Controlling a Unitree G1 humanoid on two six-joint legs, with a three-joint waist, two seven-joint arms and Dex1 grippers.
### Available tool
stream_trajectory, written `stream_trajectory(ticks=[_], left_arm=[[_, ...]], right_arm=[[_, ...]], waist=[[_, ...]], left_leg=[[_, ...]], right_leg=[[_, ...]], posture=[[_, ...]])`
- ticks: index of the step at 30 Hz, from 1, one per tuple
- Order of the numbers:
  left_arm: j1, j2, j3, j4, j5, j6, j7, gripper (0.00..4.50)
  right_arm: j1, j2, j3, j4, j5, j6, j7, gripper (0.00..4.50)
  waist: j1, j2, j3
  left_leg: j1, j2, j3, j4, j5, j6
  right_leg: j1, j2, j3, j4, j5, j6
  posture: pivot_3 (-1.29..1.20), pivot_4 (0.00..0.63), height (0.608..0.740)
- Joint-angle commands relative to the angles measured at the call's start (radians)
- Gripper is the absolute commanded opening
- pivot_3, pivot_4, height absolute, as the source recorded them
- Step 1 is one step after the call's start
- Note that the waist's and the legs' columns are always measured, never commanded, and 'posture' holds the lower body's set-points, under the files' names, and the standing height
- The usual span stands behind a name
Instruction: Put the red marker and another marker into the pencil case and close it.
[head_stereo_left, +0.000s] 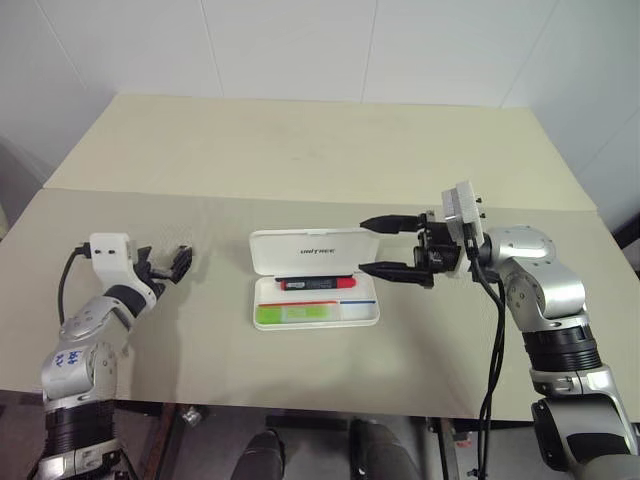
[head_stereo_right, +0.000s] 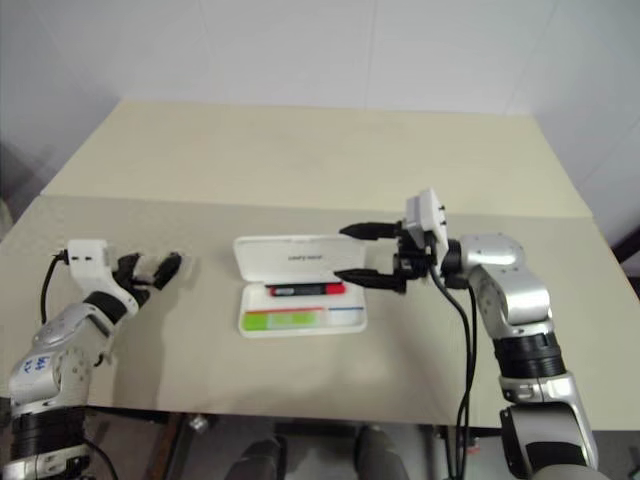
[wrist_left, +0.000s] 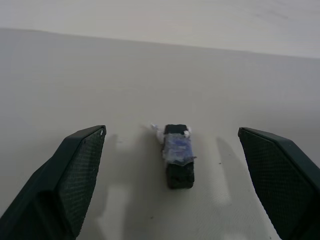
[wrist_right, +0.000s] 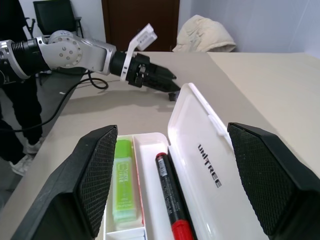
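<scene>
From the head cameras I saw the pencil case (head_stereo_left: 313, 290) lying open at the middle of the table (head_stereo_left: 300, 150), its lid (head_stereo_left: 312, 251) tipped back on the far side with small dark lettering I could not read from there; the red marker (head_stereo_left: 318, 284) lay in the far compartment of the tray, red end to the right, and the green highlighter (head_stereo_left: 293, 313) sat in the near compartment at its left end; the right gripper (head_stereo_left: 378, 245) hung just right of the case, pointing left, fingers spread and holding nothing; the left gripper (head_stereo_left: 168, 265) was well apart to the left, also spread and empty.

Through the left wrist camera I saw both fingers (wrist_left: 75, 175) wide apart over bare table, with a small dark block (wrist_left: 178, 161) wrapped in bluish tape lying between them.

Through the right wrist camera the lid read "UNITREE" (wrist_right: 210, 165) in dark capitals; the marker and highlighter lay side by side in the tray, and the left gripper (wrist_right: 167, 82) showed beyond the case.
</scene>
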Motion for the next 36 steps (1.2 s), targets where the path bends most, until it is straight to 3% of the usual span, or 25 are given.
stream_trajectory(ticks=[1,9,10,13,23,36], left_arm=[[-0.034,0.02,-0.004,0.052,0.012,-0.033,-0.04,4.5],[-0.091,0.059,-0.077,0.149,0.068,0.062,-0.052,4.5],[-0.099,0.057,-0.079,0.156,0.069,0.068,-0.048,4.32],[-0.123,0.054,-0.085,0.175,0.077,0.072,-0.058,3.61],[-0.158,0.077,-0.105,0.135,0.102,0.037,-0.107,0.38],[-0.272,0.204,-0.128,-0.119,0.027,-0.04,-0.361,0.37]], right_arm=[[-0.006,-0.003,-0.02,-0.016,0.002,-0.019,-0.016,4.49],[-0.002,-0.017,-0.032,-0.01,0.003,-0.012,-0.038,4.49],[-0.002,-0.016,-0.033,-0.009,0.003,-0.013,-0.042,4.5],[-0.006,-0.013,-0.032,-0.004,0.001,-0.018,-0.051,4.5],[-0.011,-0.025,-0.048,0.028,0.004,-0.036,-0.044,4.5],[-0.013,-0.052,-0.12,0.147,0.031,-0.098,0.019,4.5]], waist=[[0.001,0.0,0.0],[0.001,0.0,0.0],[0.001,0.0,0.0],[0.001,0.0,0.0],[0.002,0.0,0.0],[-0.001,0.0,0.0]], left_leg=[[0.0,0.0,0.0,0.0,0.0,0.0],[0.0,0.0,0.0,0.0,0.0,0.0],[0.0,0.0,0.0,0.0,0.0,0.0],[0.0,0.0,0.0,0.0,0.0,0.0],[0.0,-0.001,0.0,0.0,0.001,0.0],[-0.001,-0.001,0.0,0.0,0.001,0.0]], right_leg=[[0.0,0.0,0.0,0.0,0.0,0.0],[0.0,0.0,0.0,0.0,0.0,0.0],[0.0,0.0,0.0,0.001,0.0,0.0],[0.0,0.0,0.0,0.001,0.0,0.0],[0.0,-0.001,0.0,0.001,0.001,0.001],[0.0,-0.001,0.0,0.0,0.001,0.001]], posture=[[0.0,0.15,0.74],[0.0,0.15,0.74],[0.0,0.15,0.74],[0.0,0.15,0.74],[0.0,0.15,0.74],[0.0,0.15,0.74]])
